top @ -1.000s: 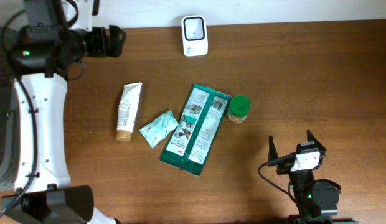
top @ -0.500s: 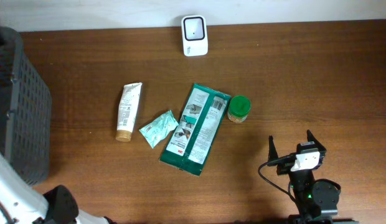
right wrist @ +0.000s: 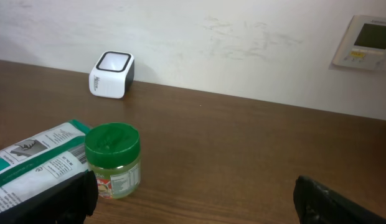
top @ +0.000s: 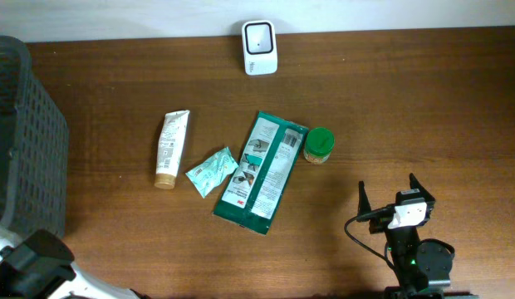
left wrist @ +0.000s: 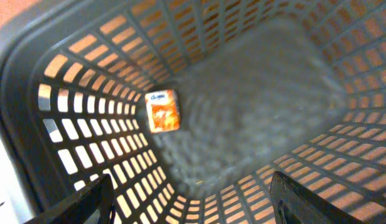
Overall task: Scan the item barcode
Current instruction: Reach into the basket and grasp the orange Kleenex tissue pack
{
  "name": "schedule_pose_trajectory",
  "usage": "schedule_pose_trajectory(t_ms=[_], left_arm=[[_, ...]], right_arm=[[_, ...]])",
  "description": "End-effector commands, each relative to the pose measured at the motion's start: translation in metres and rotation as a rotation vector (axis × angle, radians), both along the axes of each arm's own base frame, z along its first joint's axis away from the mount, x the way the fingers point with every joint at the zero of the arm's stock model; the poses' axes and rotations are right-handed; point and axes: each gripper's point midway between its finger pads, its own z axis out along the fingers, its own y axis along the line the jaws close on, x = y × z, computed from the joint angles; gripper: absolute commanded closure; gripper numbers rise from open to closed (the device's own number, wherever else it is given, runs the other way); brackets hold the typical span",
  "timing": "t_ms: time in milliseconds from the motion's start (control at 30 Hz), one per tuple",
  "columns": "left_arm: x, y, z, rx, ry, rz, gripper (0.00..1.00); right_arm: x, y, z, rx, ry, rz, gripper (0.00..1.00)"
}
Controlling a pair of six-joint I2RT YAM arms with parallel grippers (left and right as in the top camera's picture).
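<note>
From above, a small white scanner box sits far back, a long green plastic packet in the middle. Left wrist: left gripper spread wide, empty, over a dark grey plastic basket (small orange packet inside). Right wrist: right gripper spread wide, empty, facing a green-lidded jar.

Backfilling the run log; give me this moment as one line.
left gripper open, over basket | orange packet inside basket | right gripper open, empty

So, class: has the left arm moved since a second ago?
Yes. Overhead, the left arm has swung from the top left, level with the scanner, down to the bottom-left corner, below the basket.
</note>
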Motion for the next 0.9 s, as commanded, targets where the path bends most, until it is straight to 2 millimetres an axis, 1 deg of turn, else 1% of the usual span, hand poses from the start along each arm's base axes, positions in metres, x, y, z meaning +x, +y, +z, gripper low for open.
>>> schedule_pose_trajectory(t_ms=[0, 33, 67, 133, 167, 200, 233, 333, 433, 467, 533, 633, 700, 733, 767, 867], left_arm=[[-0.015, 0.019, -0.046, -0.044, 0.111, 0.101, 0.20], [-0.016, 0.023, -0.060, -0.056, 0.132, 0.108, 0.21], [-0.018, 0.029, -0.079, -0.071, 0.153, 0.119, 0.20], [-0.020, 0.034, -0.101, -0.088, 0.170, 0.131, 0.21], [-0.022, 0.038, -0.119, -0.096, 0.184, 0.140, 0.22], [-0.024, 0.041, -0.132, -0.095, 0.200, 0.148, 0.22], [-0.027, 0.045, -0.151, -0.086, 0.228, 0.155, 0.23], [-0.033, 0.048, -0.177, -0.070, 0.269, 0.167, 0.23], [-0.047, 0.057, -0.212, -0.067, 0.316, 0.201, 0.23], [-0.050, 0.061, -0.220, -0.071, 0.318, 0.211, 0.23], [-0.052, 0.065, -0.230, -0.074, 0.319, 0.221, 0.24], [-0.049, 0.068, -0.248, -0.089, 0.330, 0.219, 0.25], [-0.046, 0.072, -0.261, -0.094, 0.351, 0.183, 0.25], [-0.046, 0.072, -0.268, -0.104, 0.364, 0.177, 0.26], [-0.047, 0.071, -0.275, -0.116, 0.376, 0.176, 0.28], [-0.051, 0.070, -0.290, -0.138, 0.401, 0.178, 0.29]], right_arm=[[0.000, 0.001, -0.003, 0.000, 0.003, 0.004, 0.02], [0.000, 0.001, -0.003, 0.000, 0.003, 0.004, 0.02], [0.000, 0.001, -0.003, 0.000, 0.003, 0.004, 0.02], [0.000, 0.001, -0.003, 0.000, 0.003, 0.005, 0.02], [0.000, 0.001, -0.003, 0.000, 0.003, 0.004, 0.02], [0.000, 0.001, -0.003, 0.000, 0.003, 0.005, 0.02], [0.000, 0.001, -0.003, 0.000, 0.003, 0.004, 0.02], [0.000, 0.001, -0.003, 0.000, 0.003, 0.005, 0.02], [0.000, 0.001, -0.003, 0.000, 0.003, 0.005, 0.02], [0.000, 0.001, -0.003, 0.000, 0.003, 0.005, 0.02], [0.000, 0.001, -0.003, 0.000, 0.003, 0.005, 0.02], [0.000, 0.001, -0.003, 0.000, 0.003, 0.004, 0.02], [0.000, 0.001, -0.003, 0.000, 0.003, 0.005, 0.02], [0.000, 0.001, -0.003, 0.000, 0.003, 0.005, 0.02], [0.000, 0.001, -0.003, 0.000, 0.003, 0.004, 0.02], [0.000, 0.001, -0.003, 0.000, 0.003, 0.005, 0.02]])
